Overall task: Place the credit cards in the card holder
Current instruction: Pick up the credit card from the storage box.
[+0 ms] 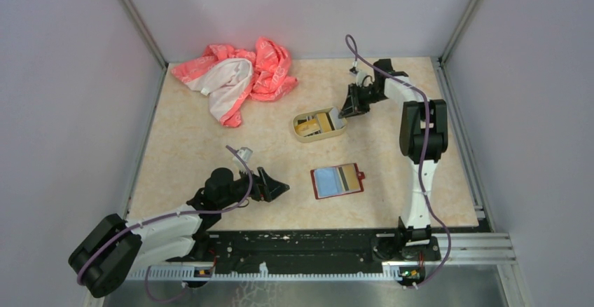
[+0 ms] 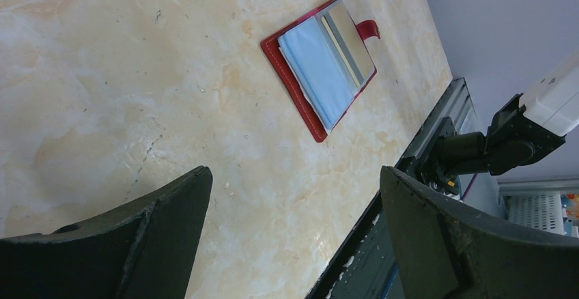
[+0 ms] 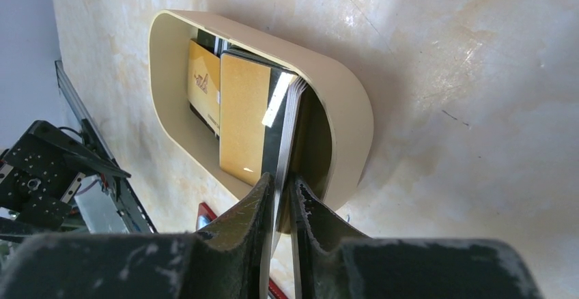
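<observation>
— Top view?
— The wallet lay open on the worktop, long axis left-right, tab pointing right. The right hand hung at the tray.
— Left wrist?
— The left hand gaped, empty, facing the wallet, likely to steady it.
— Right wrist?
— Almost closed, pinching cards tipped on edge, long axis toward it, probably to lift one.
</observation>
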`<state>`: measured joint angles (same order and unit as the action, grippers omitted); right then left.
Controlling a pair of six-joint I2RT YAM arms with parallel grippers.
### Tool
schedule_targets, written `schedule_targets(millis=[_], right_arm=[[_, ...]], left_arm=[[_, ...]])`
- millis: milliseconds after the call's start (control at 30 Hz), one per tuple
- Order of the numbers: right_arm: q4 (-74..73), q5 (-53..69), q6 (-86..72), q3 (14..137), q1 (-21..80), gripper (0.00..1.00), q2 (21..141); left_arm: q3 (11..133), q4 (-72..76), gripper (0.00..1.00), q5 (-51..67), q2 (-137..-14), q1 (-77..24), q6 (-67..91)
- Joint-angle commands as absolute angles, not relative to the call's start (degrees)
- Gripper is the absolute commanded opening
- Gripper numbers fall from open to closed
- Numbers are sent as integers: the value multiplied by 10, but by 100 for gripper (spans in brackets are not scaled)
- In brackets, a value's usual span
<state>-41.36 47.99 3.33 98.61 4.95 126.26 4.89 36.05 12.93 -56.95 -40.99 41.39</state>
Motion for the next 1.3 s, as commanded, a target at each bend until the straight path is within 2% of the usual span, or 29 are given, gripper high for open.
schedule_targets(millis=[0, 400, 667, 1267], right_arm=[[-406, 498, 31, 984, 40, 13, 1241], [-406, 503, 32, 981, 32, 10, 1238], [-397, 499, 29, 972, 25, 3, 1226], [-387, 461, 42, 960, 16, 0, 1183]], left_arm=[[46, 378, 98, 134, -566, -407, 415], [45, 377, 98, 135, -563, -407, 415], [46, 377, 98, 136, -561, -407, 416], [50, 392, 98, 143, -563, -407, 422]])
